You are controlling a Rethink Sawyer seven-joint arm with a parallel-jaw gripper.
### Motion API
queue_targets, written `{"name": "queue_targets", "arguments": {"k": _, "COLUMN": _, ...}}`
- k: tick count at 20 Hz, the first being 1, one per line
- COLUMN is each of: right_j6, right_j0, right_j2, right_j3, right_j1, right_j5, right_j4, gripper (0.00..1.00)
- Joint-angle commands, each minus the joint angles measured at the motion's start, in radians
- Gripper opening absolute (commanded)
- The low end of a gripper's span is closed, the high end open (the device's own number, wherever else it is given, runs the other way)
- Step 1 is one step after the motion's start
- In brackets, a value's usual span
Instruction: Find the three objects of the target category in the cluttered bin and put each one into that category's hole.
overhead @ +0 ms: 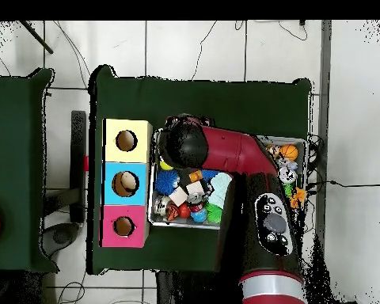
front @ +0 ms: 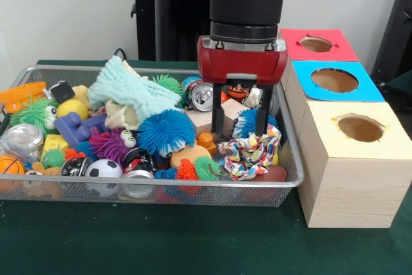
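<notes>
My gripper (front: 240, 122) hangs low over the right part of the wire mesh bin (front: 193, 184), open, its two black fingers (front: 219, 118) wide apart. A small blue spiky ball (front: 247, 124) shows between them; I cannot tell whether they touch it. Just in front lies a multicoloured fabric scrunchie (front: 251, 156). A soda can (front: 203, 96) rests behind the gripper. To the right stand three boxes with round holes: red (front: 315, 44), blue (front: 335, 80) and yellow (front: 360, 128). In the overhead view the arm's head (overhead: 184, 142) hides the gripper.
The bin is crowded: a large blue spiky ball (front: 166, 132), a light green cloth (front: 129, 88), a purple spiky toy (front: 111, 145), a soccer ball (front: 103, 170), a second can (front: 138, 167), a small basketball (front: 9, 165). In the overhead view the arm (overhead: 248, 158) covers much of the bin (overhead: 305, 144).
</notes>
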Motion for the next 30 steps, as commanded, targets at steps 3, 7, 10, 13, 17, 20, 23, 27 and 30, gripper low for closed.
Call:
{"name": "queue_targets", "arguments": {"k": 3, "right_j6": 0.047, "right_j0": -0.035, "right_j2": 0.023, "right_j3": 0.116, "right_j1": 0.050, "right_j5": 0.045, "right_j4": -0.065, "gripper": 1.00}}
{"name": "queue_targets", "arguments": {"k": 7, "right_j6": 0.045, "right_j0": -0.035, "right_j2": 0.024, "right_j3": 0.113, "right_j1": 0.067, "right_j5": 0.030, "right_j4": -0.070, "gripper": 1.00}}
{"name": "queue_targets", "arguments": {"k": 10, "right_j6": 0.048, "right_j0": -0.037, "right_j2": 0.028, "right_j3": 0.109, "right_j1": 0.082, "right_j5": 0.016, "right_j4": -0.069, "gripper": 1.00}}
{"name": "queue_targets", "arguments": {"k": 13, "right_j6": 0.054, "right_j0": -0.037, "right_j2": 0.029, "right_j3": 0.108, "right_j1": 0.096, "right_j5": 0.000, "right_j4": -0.069, "gripper": 1.00}}
{"name": "queue_targets", "arguments": {"k": 17, "right_j6": 0.056, "right_j0": -0.040, "right_j2": 0.030, "right_j3": 0.112, "right_j1": 0.114, "right_j5": -0.025, "right_j4": -0.074, "gripper": 1.00}}
{"name": "queue_targets", "arguments": {"k": 20, "right_j6": 0.056, "right_j0": -0.042, "right_j2": 0.030, "right_j3": 0.108, "right_j1": 0.125, "right_j5": -0.035, "right_j4": -0.076, "gripper": 1.00}}
{"name": "queue_targets", "arguments": {"k": 23, "right_j6": 0.055, "right_j0": -0.042, "right_j2": 0.030, "right_j3": 0.098, "right_j1": 0.134, "right_j5": -0.045, "right_j4": -0.078, "gripper": 1.00}}
{"name": "queue_targets", "arguments": {"k": 27, "right_j6": 0.053, "right_j0": -0.045, "right_j2": 0.034, "right_j3": 0.081, "right_j1": 0.152, "right_j5": -0.064, "right_j4": -0.081, "gripper": 1.00}}
{"name": "queue_targets", "arguments": {"k": 30, "right_j6": 0.048, "right_j0": -0.053, "right_j2": 0.049, "right_j3": 0.064, "right_j1": 0.173, "right_j5": -0.080, "right_j4": -0.087, "gripper": 1.00}}
